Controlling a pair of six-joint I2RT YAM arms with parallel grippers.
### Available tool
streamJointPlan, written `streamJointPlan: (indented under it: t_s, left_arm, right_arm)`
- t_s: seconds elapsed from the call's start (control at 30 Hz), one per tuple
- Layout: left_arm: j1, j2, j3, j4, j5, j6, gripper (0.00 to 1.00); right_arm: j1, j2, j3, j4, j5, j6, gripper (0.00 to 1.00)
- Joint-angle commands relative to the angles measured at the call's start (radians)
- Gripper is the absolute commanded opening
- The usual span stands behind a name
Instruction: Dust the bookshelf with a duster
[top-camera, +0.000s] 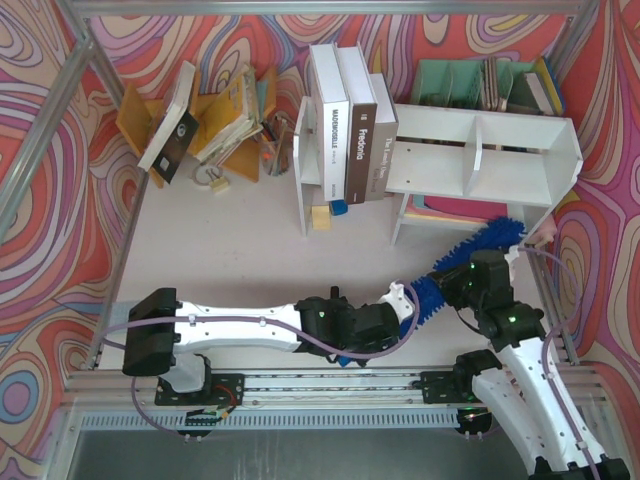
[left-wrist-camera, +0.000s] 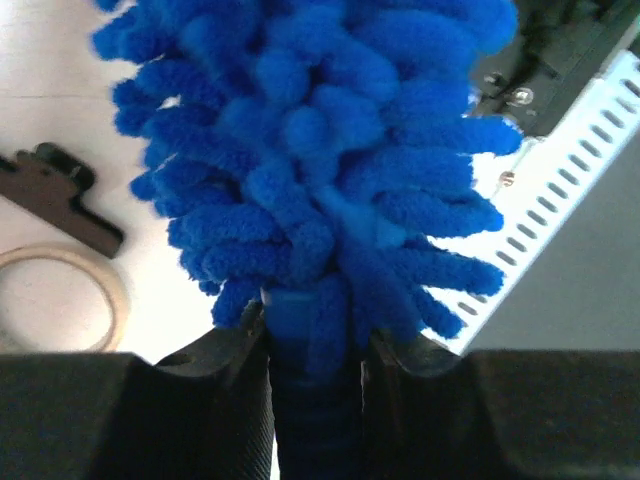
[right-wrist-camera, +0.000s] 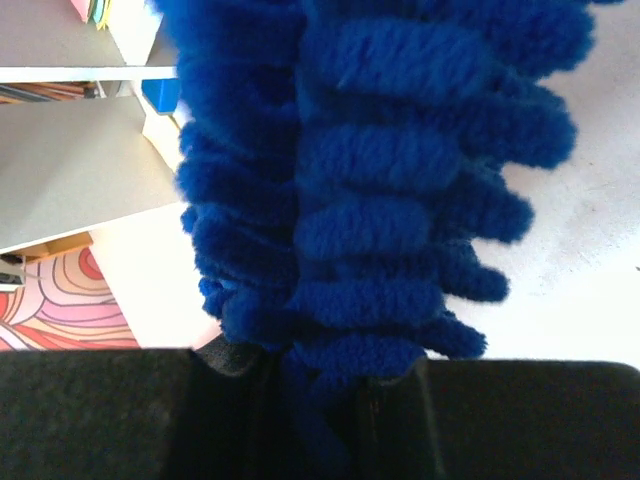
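The blue fluffy duster (top-camera: 470, 255) lies slanted in front of the right end of the white bookshelf (top-camera: 520, 150), its tip near the shelf's lower right. My left gripper (top-camera: 408, 300) is shut on the duster's blue handle end (left-wrist-camera: 295, 320), and the fluffy head (left-wrist-camera: 320, 150) fills the left wrist view. My right gripper (top-camera: 455, 278) is shut on the fluffy middle of the duster (right-wrist-camera: 380, 170). The bookshelf's underside (right-wrist-camera: 70, 170) shows at the left of the right wrist view.
Three tall books (top-camera: 350, 110) stand at the shelf's left end. A yellow-orange book rack (top-camera: 135, 120) is back left, a teal organizer (top-camera: 440, 85) behind the shelf. Small blocks (top-camera: 322, 216) lie under the shelf. A tape roll (left-wrist-camera: 60, 300) and the slotted rail (left-wrist-camera: 570, 170) are near my left gripper.
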Motion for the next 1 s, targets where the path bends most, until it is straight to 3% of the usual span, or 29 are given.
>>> streamJointPlan:
  t_s: [0.0,0.13,0.47,0.57,0.8,0.97]
  left_arm:
    - [0.012,0.019,0.015,-0.044,0.000,0.008,0.28]
    - [0.011,0.017,0.020,-0.054,-0.022,0.000,0.00]
    - [-0.034,-0.039,0.055,-0.081,-0.134,0.042,0.00]
    - [-0.067,-0.053,0.071,-0.094,-0.187,0.055,0.00]
    - [-0.099,-0.108,0.063,-0.121,-0.222,0.045,0.00]
    - [-0.119,-0.155,0.079,-0.176,-0.262,0.015,0.00]
  right_arm:
    - [0.010,-0.027,0.048,-0.017,-0.004,0.003,0.04]
    - [0.010,-0.038,0.064,-0.025,-0.001,0.003,0.07]
    - [0.009,-0.024,0.229,-0.124,0.091,-0.104,0.65]
    - [0.008,-0.018,0.280,-0.161,0.130,-0.146,0.77]
    - [0.010,-0.007,0.469,-0.258,0.242,-0.242,0.84]
    - [0.008,0.069,0.696,-0.328,0.311,-0.357,0.86]
